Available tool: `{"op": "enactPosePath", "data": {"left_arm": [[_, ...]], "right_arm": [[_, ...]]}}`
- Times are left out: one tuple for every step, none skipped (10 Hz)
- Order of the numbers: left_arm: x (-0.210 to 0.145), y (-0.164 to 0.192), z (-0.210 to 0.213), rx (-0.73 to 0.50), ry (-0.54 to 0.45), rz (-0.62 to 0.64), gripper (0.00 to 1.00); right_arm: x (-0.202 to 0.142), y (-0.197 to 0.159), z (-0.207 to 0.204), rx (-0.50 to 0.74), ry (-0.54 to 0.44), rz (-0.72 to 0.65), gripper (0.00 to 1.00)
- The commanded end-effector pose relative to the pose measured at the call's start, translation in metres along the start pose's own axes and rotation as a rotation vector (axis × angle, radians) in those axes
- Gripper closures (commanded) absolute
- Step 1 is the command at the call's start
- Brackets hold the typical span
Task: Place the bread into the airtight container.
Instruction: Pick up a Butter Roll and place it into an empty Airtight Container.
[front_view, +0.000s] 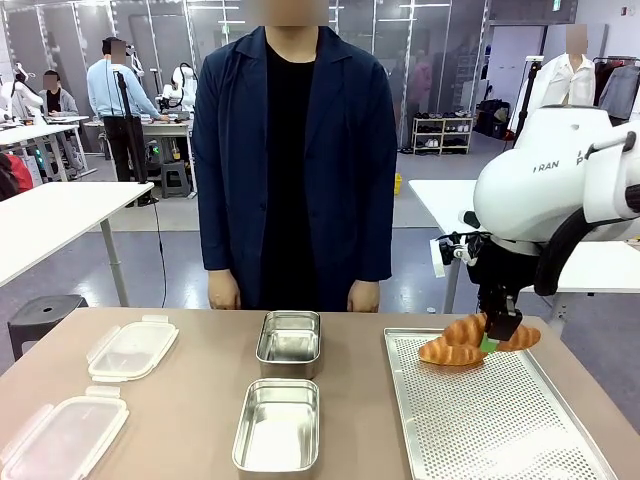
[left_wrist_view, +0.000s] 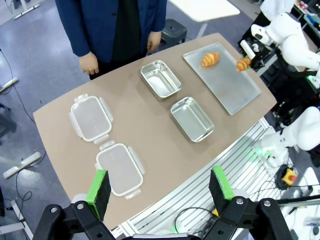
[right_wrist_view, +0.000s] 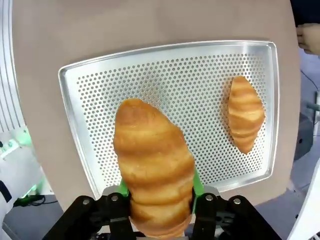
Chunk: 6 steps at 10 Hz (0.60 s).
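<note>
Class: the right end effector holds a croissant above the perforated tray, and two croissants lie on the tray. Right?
No: only one croissant lies on the perforated tray, as the right wrist view shows. The right end effector does hold the other croissant above it.

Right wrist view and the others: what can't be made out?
- Right wrist view: the golden croissant hides most of the right gripper's jaws.
- Front view: the bottom edge cuts off the perforated metal tray and a clear plastic lid.
</note>
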<state>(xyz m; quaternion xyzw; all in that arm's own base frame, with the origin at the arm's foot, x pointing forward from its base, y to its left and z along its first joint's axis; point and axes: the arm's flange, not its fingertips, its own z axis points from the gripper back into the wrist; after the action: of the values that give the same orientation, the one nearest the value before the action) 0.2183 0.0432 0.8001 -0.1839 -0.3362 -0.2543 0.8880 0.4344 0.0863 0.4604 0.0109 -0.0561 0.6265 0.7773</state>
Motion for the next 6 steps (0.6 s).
{"op": "enactPosePath", "data": {"left_arm": [[0.000,-0.001,0.001,-0.013,0.002,-0.024,0.00],[0.000,-0.001,0.001,-0.013,0.002,-0.024,0.00],[0.000,-0.001,0.001,-0.013,0.002,-0.024,0.00],[0.000,-0.001,0.001,-0.013,0.002,-0.024,0.00],[0.000,-0.001,0.001,-0.013,0.002,-0.024,0.00],[0.000,-0.001,0.001,-0.013,0.002,-0.024,0.00]], "right_arm": [[0.000,-0.001,-0.010,0.033,0.000,-0.015,0.51],[0.000,-0.001,-0.010,0.033,0.000,-0.015,0.51],[0.000,-0.001,-0.010,0.033,0.000,-0.015,0.51],[-0.001,0.000,-0.007,0.017,0.005,-0.003,0.50],[0.010,0.007,-0.002,0.000,-0.046,0.030,0.50],[0.030,0.018,0.000,-0.026,0.005,0.010,0.50]]}}
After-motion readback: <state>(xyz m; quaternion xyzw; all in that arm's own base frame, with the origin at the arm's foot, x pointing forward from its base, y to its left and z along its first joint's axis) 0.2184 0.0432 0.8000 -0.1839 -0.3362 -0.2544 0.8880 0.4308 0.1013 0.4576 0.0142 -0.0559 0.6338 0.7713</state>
